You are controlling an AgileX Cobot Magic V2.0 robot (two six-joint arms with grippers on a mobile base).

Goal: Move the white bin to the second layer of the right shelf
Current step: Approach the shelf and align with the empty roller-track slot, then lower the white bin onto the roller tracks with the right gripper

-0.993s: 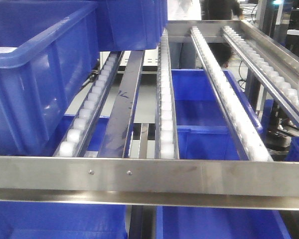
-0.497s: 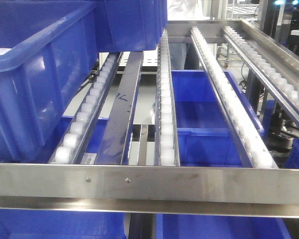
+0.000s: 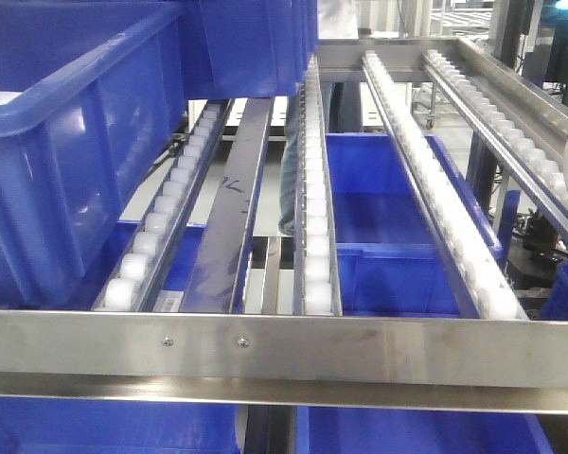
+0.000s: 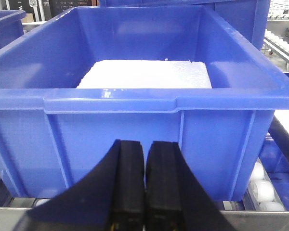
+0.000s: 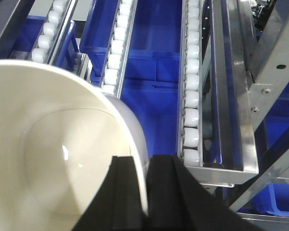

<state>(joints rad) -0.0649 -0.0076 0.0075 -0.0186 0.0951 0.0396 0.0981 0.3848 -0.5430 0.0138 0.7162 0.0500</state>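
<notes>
Cream-white glossy white bin [image 5: 53, 163] (empty), rim pinched by right end effector [image 5: 147, 192]

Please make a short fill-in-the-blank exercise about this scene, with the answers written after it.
1. The right gripper grips the white bin by its ____.
2. The left gripper is shut and holds ____.
3. The crate before the left gripper has the colour ____.
4. The rollers of the right shelf second layer have the colour ____.

Missing words: wall; nothing; blue; white
</notes>
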